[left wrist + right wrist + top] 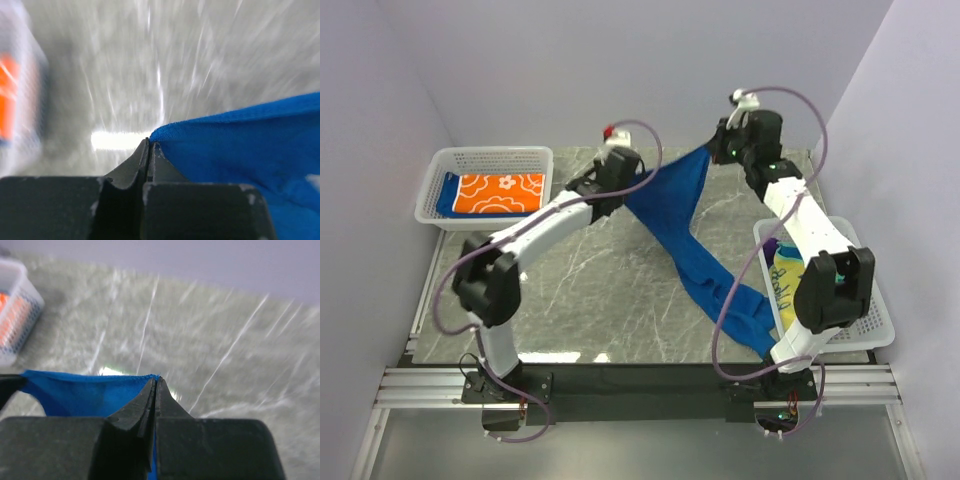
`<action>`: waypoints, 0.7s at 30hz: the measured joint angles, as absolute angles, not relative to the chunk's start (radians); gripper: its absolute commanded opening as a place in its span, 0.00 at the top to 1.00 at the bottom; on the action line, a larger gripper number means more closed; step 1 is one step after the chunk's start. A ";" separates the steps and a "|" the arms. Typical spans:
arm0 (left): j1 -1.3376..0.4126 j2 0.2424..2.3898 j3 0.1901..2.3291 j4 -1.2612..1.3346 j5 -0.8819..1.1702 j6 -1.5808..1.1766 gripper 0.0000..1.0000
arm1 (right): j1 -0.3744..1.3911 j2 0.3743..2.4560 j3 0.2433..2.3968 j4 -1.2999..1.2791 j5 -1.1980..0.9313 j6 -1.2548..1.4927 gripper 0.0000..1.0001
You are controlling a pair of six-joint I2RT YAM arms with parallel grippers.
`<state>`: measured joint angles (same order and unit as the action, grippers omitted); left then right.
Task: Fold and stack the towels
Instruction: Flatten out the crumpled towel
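I note left pincer [149,143] and right pincer [156,381] each clamped on a corner of the soft blue towel [670,200], stretched between them; its tail drapes onto the veined grey worktop [590,290].

no readable text
the yellow towel [788,282] in the right-hand basket [876,330] carries dark blue marks (perhaps lettering, too small to tell); no label, brand, number or sign can be read in any view.
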<state>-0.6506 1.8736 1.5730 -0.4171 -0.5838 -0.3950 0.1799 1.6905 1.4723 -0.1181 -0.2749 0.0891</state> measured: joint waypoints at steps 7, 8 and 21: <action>-0.651 1.709 1.748 -0.272 -0.598 -0.189 1.00 | 0.179 1.603 1.641 -0.129 -0.233 0.043 1.00; -0.651 1.704 1.790 -0.262 -0.593 -0.164 1.00 | 0.179 1.587 1.654 -0.129 -0.230 0.038 1.00; -0.690 1.617 2.073 -0.214 -0.482 0.088 1.00 | 0.179 1.437 1.894 -0.154 -0.264 -0.014 1.00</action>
<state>-0.6895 1.6169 2.0731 -0.2138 -0.4816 0.0875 0.1795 1.4368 1.8938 -0.1539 -0.2638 -0.0135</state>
